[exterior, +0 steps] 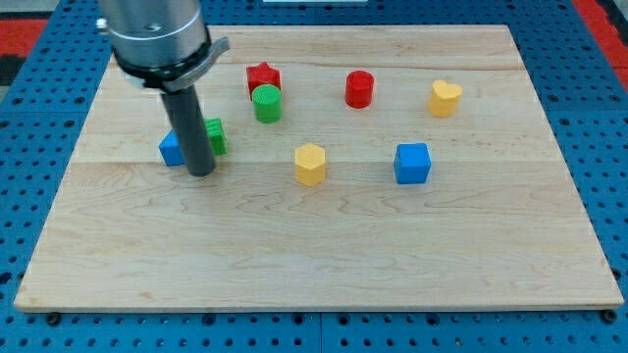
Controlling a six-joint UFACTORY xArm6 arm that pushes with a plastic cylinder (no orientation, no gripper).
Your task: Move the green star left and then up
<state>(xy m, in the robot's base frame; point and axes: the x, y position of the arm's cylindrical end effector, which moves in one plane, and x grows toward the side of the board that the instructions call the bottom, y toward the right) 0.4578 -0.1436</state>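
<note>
Seemingly unmarked, with no readable writing anywhere, the wooden worktop [324,245] carries eight blocks: two green, two red, two blue, two yellow. At left, my tip [199,173] rests just in front of the green star [214,135], which the rod partly hides; a blue block [172,148] sits beside it. Farther back stand a red star [262,75], a green cylinder [267,103], a red cylinder [359,89] and a yellow heart [444,98]; nearer, a yellow hexagon [310,164] and a blue cube [412,163]. No fingers exist on this arm.
</note>
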